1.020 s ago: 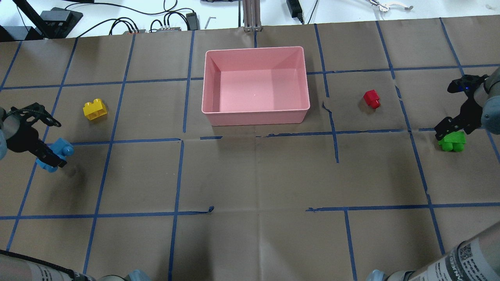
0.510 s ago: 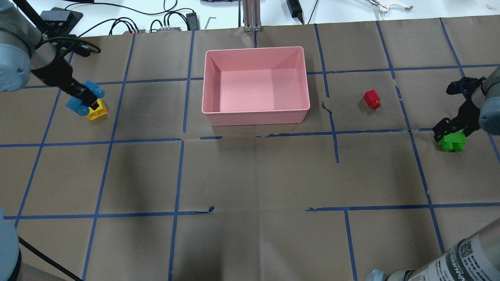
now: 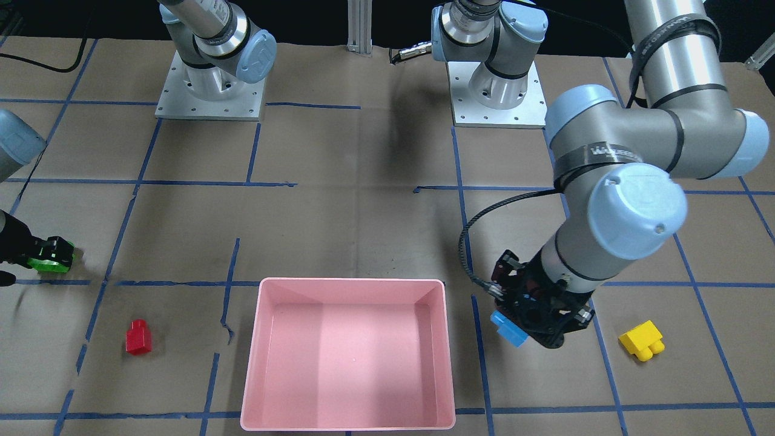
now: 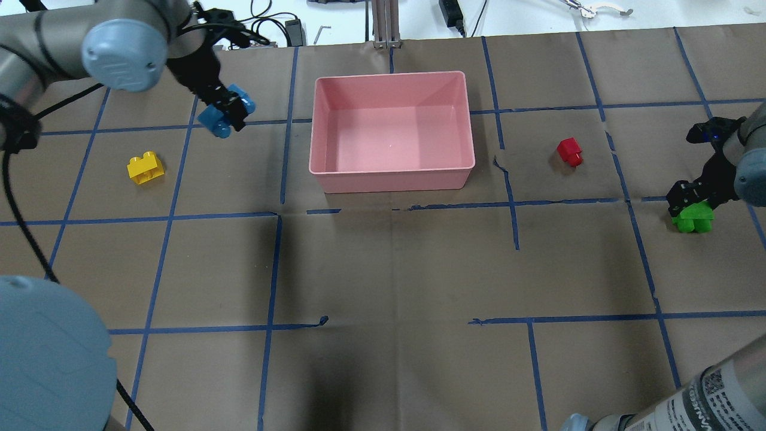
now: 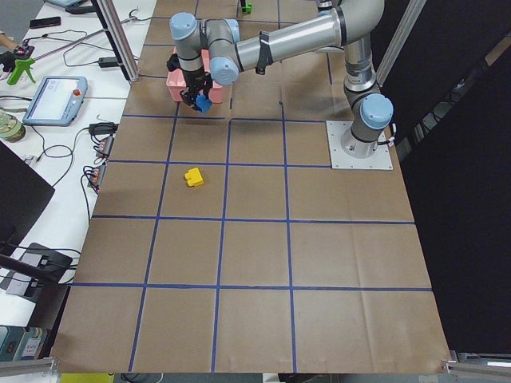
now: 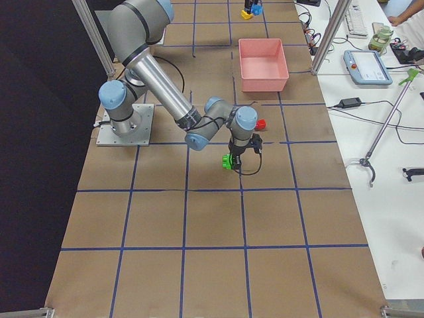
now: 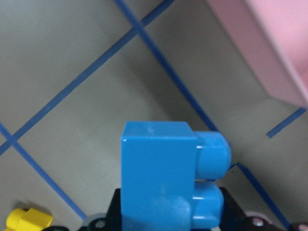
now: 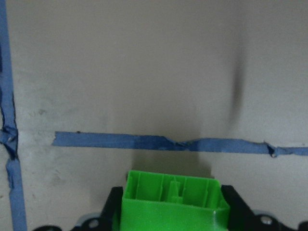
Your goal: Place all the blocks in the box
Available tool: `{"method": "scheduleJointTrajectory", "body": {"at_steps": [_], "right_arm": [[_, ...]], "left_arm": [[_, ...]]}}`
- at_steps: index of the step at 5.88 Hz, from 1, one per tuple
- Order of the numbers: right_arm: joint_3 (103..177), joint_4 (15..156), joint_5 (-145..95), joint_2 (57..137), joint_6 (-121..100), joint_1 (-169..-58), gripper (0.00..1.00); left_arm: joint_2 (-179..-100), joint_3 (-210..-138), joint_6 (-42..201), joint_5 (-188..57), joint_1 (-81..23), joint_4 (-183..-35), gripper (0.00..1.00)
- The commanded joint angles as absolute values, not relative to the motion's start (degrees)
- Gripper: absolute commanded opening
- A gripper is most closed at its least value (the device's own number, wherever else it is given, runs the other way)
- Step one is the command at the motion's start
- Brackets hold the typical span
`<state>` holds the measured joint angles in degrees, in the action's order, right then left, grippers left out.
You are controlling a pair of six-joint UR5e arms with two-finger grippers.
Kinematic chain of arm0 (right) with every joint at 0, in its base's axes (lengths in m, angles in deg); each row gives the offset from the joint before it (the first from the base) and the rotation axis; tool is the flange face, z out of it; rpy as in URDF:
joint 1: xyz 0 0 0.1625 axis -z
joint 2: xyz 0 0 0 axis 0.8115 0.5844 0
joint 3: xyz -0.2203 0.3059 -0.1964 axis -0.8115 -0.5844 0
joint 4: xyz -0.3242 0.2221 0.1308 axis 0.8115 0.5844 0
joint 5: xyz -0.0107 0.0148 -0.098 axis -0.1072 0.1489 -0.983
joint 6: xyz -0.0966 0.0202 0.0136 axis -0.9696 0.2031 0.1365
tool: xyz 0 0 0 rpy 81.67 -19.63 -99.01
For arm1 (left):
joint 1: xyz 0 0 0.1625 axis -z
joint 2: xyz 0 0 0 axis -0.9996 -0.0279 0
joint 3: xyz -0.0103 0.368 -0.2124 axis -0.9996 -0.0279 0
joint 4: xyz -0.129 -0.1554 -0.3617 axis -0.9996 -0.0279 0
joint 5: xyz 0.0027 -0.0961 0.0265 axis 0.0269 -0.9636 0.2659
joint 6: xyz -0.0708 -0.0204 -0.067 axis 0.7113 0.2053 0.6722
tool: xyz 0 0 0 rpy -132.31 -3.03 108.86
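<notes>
Overhead exterior: left gripper [image 4: 229, 112] clamps blue block [image 4: 212, 120], right gripper [image 4: 694, 202] closing on green [image 4: 693, 219].

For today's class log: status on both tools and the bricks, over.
Left tool shut on blue brick, short of pink box. Right tool closing on green brick. Red brick, yellow brick on table. Pink box between them.

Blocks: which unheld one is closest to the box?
The red block, right of the box in the overhead view. The yellow block lies farther off. The blue block is in the left pincer, the green block in the right pincer.
</notes>
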<state>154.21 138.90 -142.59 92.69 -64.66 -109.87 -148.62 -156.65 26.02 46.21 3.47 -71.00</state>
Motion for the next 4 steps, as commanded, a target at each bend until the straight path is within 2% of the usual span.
{"method": "scheduleJointTrajectory", "body": {"at_steps": [1, 3, 4], "right_arm": [[152.48, 138.47, -142.30, 93.17, -64.64, -109.88, 0.43], [146.00, 131.75, -142.12, 94.74, -64.64, -110.31, 0.43], [141.53, 124.30, -141.25, 97.28, -64.64, -110.58, 0.44]], "left_arm": [[-157.90, -147.59, 36.24, 45.79, 11.40, -71.76, 0.00], [-162.59, -147.99, 41.03, 45.71, 14.16, -71.32, 0.00], [-162.78, -148.25, 40.78, 45.88, 14.17, -70.62, 0.32]]}}
